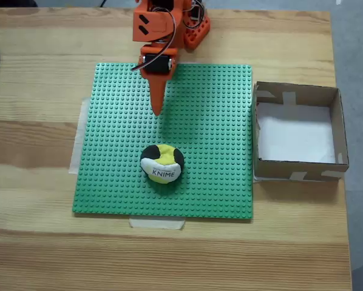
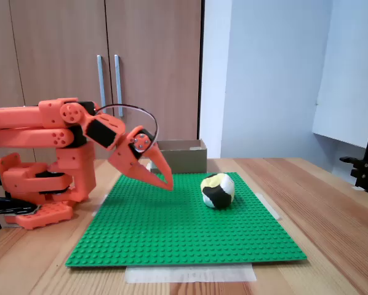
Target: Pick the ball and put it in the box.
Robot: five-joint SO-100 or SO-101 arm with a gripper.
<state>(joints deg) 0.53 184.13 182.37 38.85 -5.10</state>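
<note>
Overhead first, in a fixed view that looks down on the table: the orange gripper (image 1: 158,111) hangs over the upper middle of a green studded baseplate (image 1: 212,121), its fingers drawn together into one narrow point aimed down the picture. No gap shows between them from here, and they hold nothing. The ball (image 1: 162,163) (yellow, black and white panels, "KNIME" printed on a white one) lies on the baseplate below the fingertip, clearly apart from it. The box (image 1: 337,127), brown cardboard with a white bottom and pale tape patches on its walls, stands on the wooden table (image 1: 36,73) just beside the baseplate's right edge. Strips of pale tape (image 1: 157,223) hold the baseplate to the table at its lower and left edges.

Next, in a fixed view from the side at table height: the arm reaches in from the left, and the gripper (image 2: 168,184) slopes downward with its tip just above the studs, or possibly touching them; I cannot tell which. The two fingers (image 2: 148,178) lie pressed together or nearly so, with nothing between them. The ball (image 2: 218,190) sits on the baseplate (image 2: 184,233) to the right of the tip, near but not touching. The box (image 2: 184,157) stands behind, beyond the baseplate's far edge.
</note>
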